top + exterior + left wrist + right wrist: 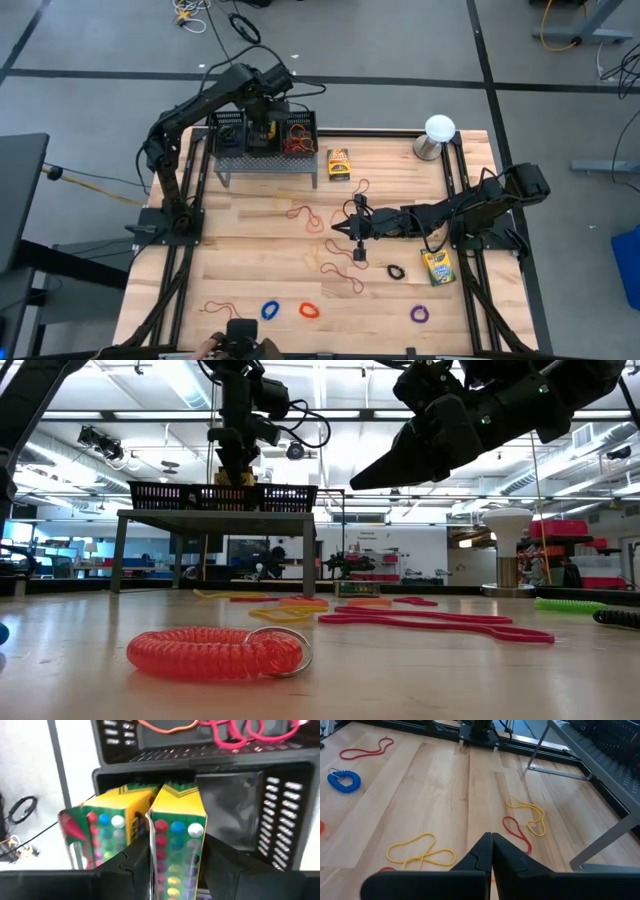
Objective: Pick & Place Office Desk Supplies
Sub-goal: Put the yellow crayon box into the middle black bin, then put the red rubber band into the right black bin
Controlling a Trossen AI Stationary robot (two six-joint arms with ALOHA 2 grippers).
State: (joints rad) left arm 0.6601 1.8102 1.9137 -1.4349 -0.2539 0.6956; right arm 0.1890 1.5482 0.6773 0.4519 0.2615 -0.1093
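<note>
A black basket (pixel 300 117) stands on a metal rack (pixel 265 165) at the table's far left. My left gripper (pixel 262 128) points down into the basket's middle compartment, open. Its fingers (pixel 135 862) flank an upright crayon box (pixel 177 835), and a second crayon box (pixel 100 830) leans beside it. Rubber bands (pixel 235 737) lie in the neighbouring compartment. Two more crayon boxes lie flat on the table, one (pixel 338 163) beside the rack and one (pixel 437 267) near the right edge. My right gripper (pixel 357 228) hovers shut over mid-table, above loose rubber bands (pixel 422 851). My left gripper comes from above, with one finger on each broad side of the upright crayon box (pixel 155 855) inside the basket. I cannot tell whether the fingers touch the box. The box's lower end is hidden by the fingers.
A white ball on a metal base (pixel 438 130) stands at the far right corner. Coiled bands lie along the near edge: blue (pixel 270 310), red (pixel 309 311) and purple (pixel 419 314), with a black one (pixel 396 271) farther in. The rack's legs (pixel 600 845) stand on the table.
</note>
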